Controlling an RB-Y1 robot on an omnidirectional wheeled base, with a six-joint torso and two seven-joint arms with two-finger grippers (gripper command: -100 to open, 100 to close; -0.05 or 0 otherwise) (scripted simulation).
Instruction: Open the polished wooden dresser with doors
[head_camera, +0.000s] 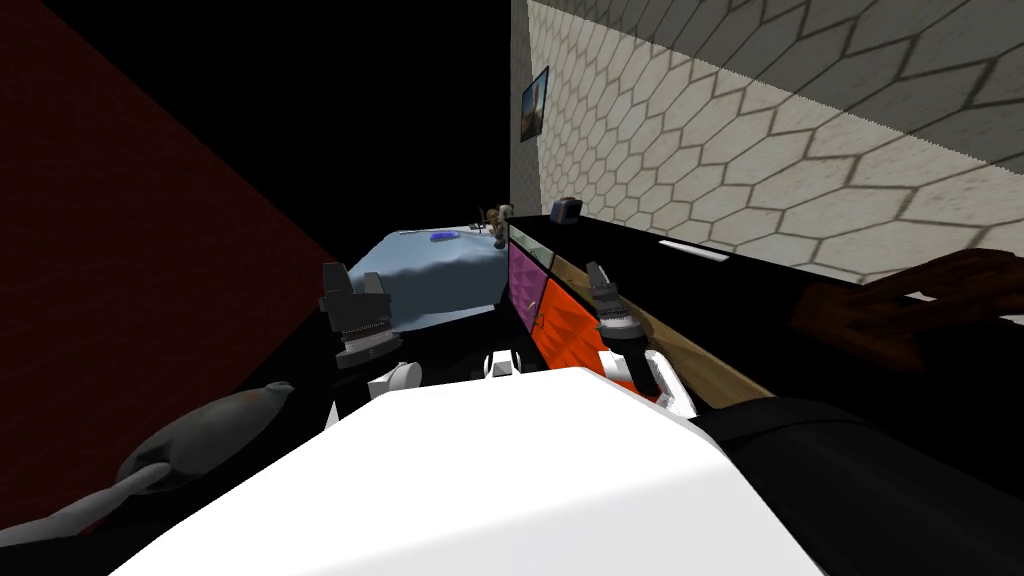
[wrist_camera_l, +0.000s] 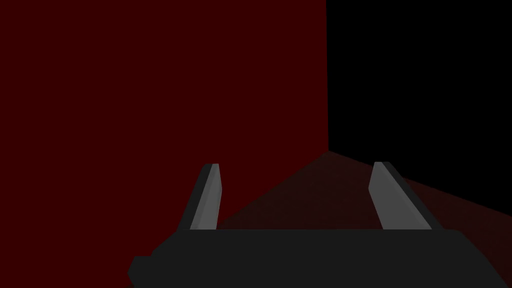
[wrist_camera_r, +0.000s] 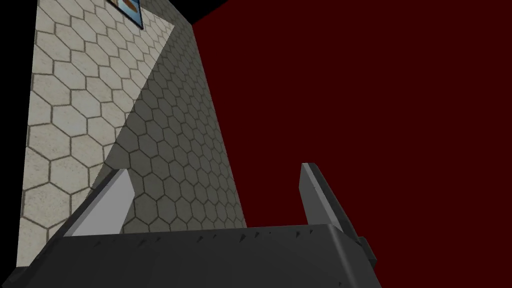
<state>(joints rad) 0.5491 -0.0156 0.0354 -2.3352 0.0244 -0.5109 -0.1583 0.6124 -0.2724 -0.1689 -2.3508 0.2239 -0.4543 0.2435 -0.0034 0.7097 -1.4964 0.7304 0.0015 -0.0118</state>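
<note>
Long low dresser (head_camera: 560, 335), black top with magenta and orange door fronts, stands along the pale hexagon-tiled wall (head_camera: 760, 130), ahead on my right. Its near end is hidden. In the head view, right gripper (head_camera: 600, 277) is just beside the orange front, fingers spread; contact not resolvable. Its wrist view faces the tiled wall and a dark red wall (wrist_camera_r: 375, 100), not the dresser. Left gripper (wrist_camera_l: 296, 165) is well apart, fingers spread.

dresser (head_camera: 568, 325) stands along the wall (head_camera: 760, 130), bed (head_camera: 430, 278) to its left.
</note>
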